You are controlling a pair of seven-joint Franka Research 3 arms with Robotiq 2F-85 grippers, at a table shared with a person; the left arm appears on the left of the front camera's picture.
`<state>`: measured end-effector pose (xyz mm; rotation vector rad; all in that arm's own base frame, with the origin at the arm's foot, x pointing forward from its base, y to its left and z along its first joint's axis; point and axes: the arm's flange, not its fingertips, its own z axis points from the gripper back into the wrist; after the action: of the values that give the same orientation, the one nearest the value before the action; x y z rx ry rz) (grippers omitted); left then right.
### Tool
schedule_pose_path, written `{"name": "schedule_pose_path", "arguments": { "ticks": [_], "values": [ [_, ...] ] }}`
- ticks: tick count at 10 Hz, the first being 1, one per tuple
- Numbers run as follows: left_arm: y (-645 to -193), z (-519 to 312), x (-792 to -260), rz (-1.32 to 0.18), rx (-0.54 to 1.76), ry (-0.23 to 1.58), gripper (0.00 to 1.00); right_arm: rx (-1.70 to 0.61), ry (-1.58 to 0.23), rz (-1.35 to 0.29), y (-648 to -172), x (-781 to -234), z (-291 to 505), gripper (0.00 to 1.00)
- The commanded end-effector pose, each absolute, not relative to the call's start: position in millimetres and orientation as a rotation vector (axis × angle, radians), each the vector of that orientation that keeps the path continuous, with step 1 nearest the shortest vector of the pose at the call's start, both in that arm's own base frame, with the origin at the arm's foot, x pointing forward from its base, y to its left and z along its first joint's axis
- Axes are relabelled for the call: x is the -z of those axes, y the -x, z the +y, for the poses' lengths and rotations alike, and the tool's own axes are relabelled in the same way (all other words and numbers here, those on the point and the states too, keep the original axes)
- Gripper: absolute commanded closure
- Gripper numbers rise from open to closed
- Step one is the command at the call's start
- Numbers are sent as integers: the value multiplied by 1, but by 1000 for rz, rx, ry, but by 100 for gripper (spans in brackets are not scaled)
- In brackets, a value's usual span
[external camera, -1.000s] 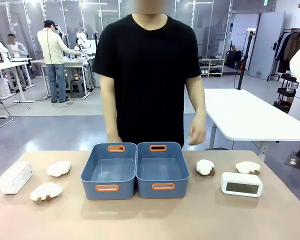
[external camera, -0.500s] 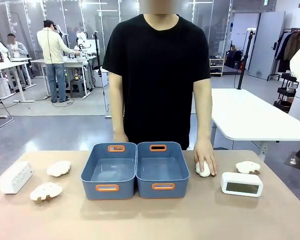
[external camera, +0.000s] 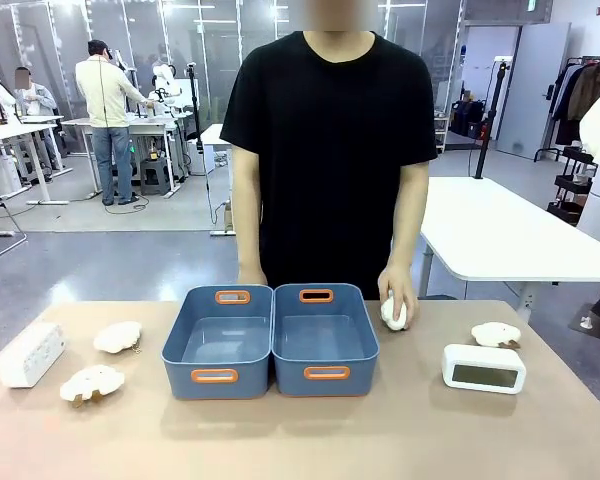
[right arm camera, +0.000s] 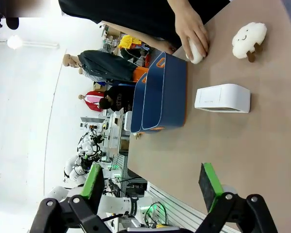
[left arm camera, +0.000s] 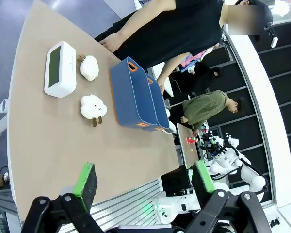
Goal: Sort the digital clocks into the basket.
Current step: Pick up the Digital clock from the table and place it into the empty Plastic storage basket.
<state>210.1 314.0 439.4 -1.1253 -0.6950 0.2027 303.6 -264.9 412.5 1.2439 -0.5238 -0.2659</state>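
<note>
Two identical blue-grey baskets stand side by side mid-table, the left one (external camera: 185, 372) and the right one (external camera: 362, 368); both look empty. One white digital clock (external camera: 30, 354) lies at the far left, also seen upright with its screen showing in the left wrist view (left arm camera: 59, 69). The other clock (external camera: 483, 368) lies right of the baskets (right arm camera: 160, 94), its side facing the right wrist camera (right arm camera: 222, 98). My left gripper (left arm camera: 144, 178) and right gripper (right arm camera: 151, 183) hang open above the near table edge, far from both clocks, holding nothing.
The person's hand (external camera: 398, 295) grips a white plush toy (external camera: 393, 314) beside the right basket's far corner. Other plush toys lie at left (external camera: 117, 337) (external camera: 91, 383) and at right (external camera: 495, 335). Bare tabletop (external camera: 300, 440) stretches in front of the baskets.
The person's hand came down on the plush toy right of the baskets, closed on it and moved it back toward the right basket's far corner. Clocks and grippers stayed put.
</note>
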Motion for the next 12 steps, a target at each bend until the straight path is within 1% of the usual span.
{"name": "schedule_pose_path", "arguments": {
  "ticks": [1, 12],
  "values": [
    [-211, 317, -441, -721, -181, 1143, 0, 258, -1252, -530, -304, -414, -266, 0],
    [-211, 317, -441, -721, -181, 1143, 0, 258, -1252, -530, -304, -414, -266, 0]
  ]
}}
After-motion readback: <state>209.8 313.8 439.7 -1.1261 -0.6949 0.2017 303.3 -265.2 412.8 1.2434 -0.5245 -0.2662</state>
